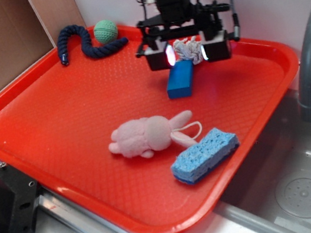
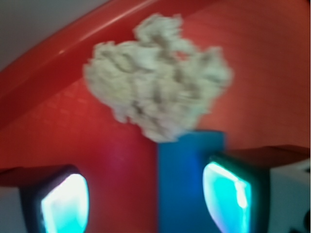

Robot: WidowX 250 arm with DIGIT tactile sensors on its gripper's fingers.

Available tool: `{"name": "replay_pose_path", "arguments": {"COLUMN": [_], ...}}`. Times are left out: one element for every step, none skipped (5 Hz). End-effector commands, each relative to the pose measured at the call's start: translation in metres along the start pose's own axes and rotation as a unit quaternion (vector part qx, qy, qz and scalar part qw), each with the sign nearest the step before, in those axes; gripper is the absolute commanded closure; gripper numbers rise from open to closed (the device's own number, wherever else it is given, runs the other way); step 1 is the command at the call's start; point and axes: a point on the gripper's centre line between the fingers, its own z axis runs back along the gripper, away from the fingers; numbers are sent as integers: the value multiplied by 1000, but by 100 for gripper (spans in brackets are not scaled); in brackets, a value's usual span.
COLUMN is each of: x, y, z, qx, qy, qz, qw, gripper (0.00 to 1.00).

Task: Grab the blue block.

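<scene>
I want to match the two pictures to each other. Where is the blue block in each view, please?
Exterior: the blue block lies in the far middle of the red tray, just under the open pincer.
Wrist: the blue block stands at the bottom centre, between the two lit fingers, nearer the right one.
Shared landmark: the whitish fluffy clump, at the block's far end.

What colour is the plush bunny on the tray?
Pale pink; the plush bunny shows best in the exterior view.
</scene>
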Motion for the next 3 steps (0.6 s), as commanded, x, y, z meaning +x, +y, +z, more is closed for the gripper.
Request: {"name": "replay_pose_path", "arguments": {"x": [-9,-15,-14], "y": [34,38,33], "z": [11,10,3], "qx": [9,15,21], "qy": [-16,-17,-14], "qz": [-1,-6,-8], "qw": [1000,1000,1000], "gripper": [0,0,0]}}
